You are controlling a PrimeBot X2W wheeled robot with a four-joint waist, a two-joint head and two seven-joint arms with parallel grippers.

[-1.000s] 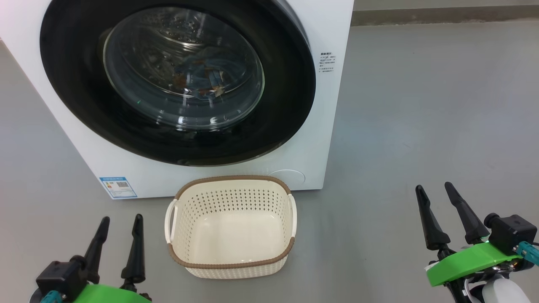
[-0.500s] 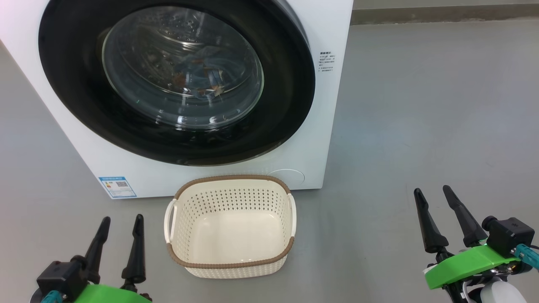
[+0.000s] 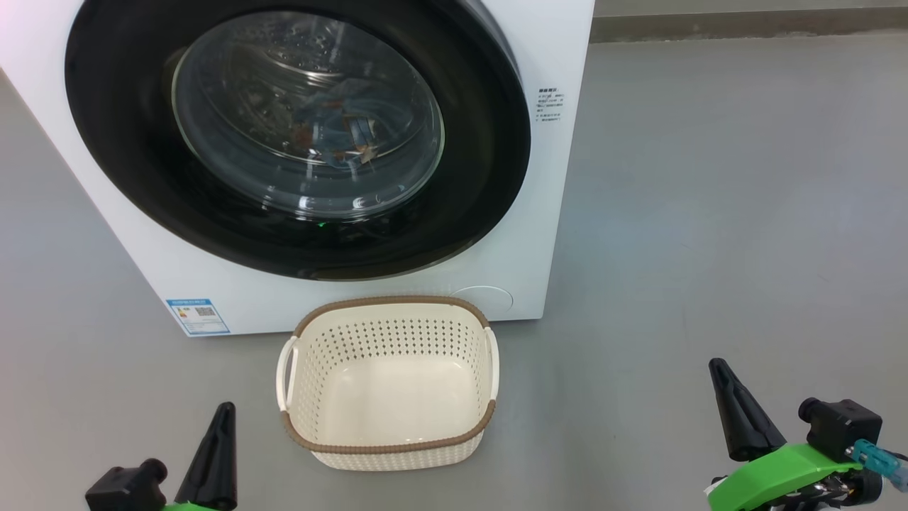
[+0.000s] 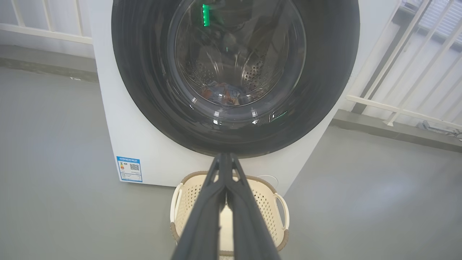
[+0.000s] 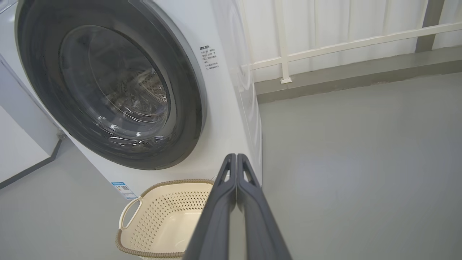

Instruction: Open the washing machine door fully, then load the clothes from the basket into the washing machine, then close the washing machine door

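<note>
The white washing machine point(image 3: 546, 213) stands ahead with its black-rimmed door point(image 3: 468, 142) closed against the front. Through the glass, blue clothes point(image 3: 340, 131) with orange print lie in the drum; the left wrist view shows the clothes point(image 4: 222, 94) too. The cream basket point(image 3: 386, 316) sits on the floor before the machine, with nothing inside. My left gripper point(image 3: 221, 415) is low at the basket's left, shut, its fingers point(image 4: 205, 216) pressed together. My right gripper point(image 3: 718, 369) is at the lower right, also shut, its fingers point(image 5: 220, 206) touching, holding nothing.
Grey floor point(image 3: 709, 213) stretches wide to the right of the machine. A blue label sticker point(image 3: 198, 316) marks the machine's lower left. White railing point(image 5: 325, 47) and a grey kerb point(image 5: 361, 76) run behind.
Both grippers have shut from open, and both have dropped lower in the head view. The machine, door and basket have not moved.
</note>
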